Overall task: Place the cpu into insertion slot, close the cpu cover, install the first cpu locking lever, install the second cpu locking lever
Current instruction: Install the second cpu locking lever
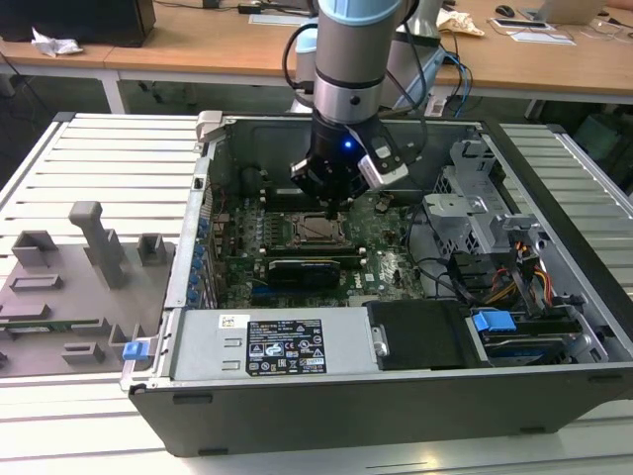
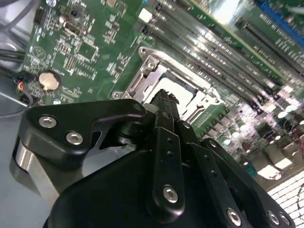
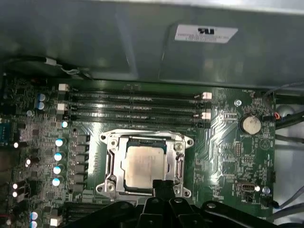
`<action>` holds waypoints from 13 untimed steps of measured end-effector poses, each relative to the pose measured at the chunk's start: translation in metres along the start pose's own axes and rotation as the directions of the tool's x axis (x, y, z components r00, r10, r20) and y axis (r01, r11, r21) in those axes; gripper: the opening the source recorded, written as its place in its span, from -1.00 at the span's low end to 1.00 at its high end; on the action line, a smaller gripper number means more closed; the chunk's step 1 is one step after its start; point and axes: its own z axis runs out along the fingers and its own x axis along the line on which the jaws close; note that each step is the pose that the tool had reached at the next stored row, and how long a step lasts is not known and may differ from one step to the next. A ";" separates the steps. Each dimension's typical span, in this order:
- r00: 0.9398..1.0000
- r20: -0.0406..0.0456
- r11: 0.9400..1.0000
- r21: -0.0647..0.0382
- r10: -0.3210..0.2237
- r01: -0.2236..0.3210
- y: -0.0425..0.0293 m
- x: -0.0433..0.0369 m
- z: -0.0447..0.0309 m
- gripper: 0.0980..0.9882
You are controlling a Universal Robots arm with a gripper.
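Cpu in insertion slot, cover shut.

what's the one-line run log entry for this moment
gripper: over socket edge | cpu: seated in insertion slot | cpu cover: down around chip | levers: cannot tell

Access from above: open computer case, side panel off. Insertion slot with seated cpu lies uncovered; gripper hangs just over it. Flanking obstacles: memory slots beside the socket, black card, drive cage and loose cables (exterior view's right).
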 end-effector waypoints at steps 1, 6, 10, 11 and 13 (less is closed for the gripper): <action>1.000 0.000 1.000 0.000 0.000 0.000 -0.0024 0.0002 0.0002 -0.98; 1.000 0.000 1.000 0.000 0.000 0.000 -0.0129 0.0014 0.0009 -0.98; 1.000 0.000 1.000 0.000 0.000 0.000 -0.0178 0.0039 0.0011 -0.98; 1.000 0.000 1.000 0.000 0.000 0.000 -0.0186 0.0048 0.0011 -0.98; 1.000 0.000 1.000 0.000 0.000 0.000 -0.0215 0.0071 0.0011 -0.98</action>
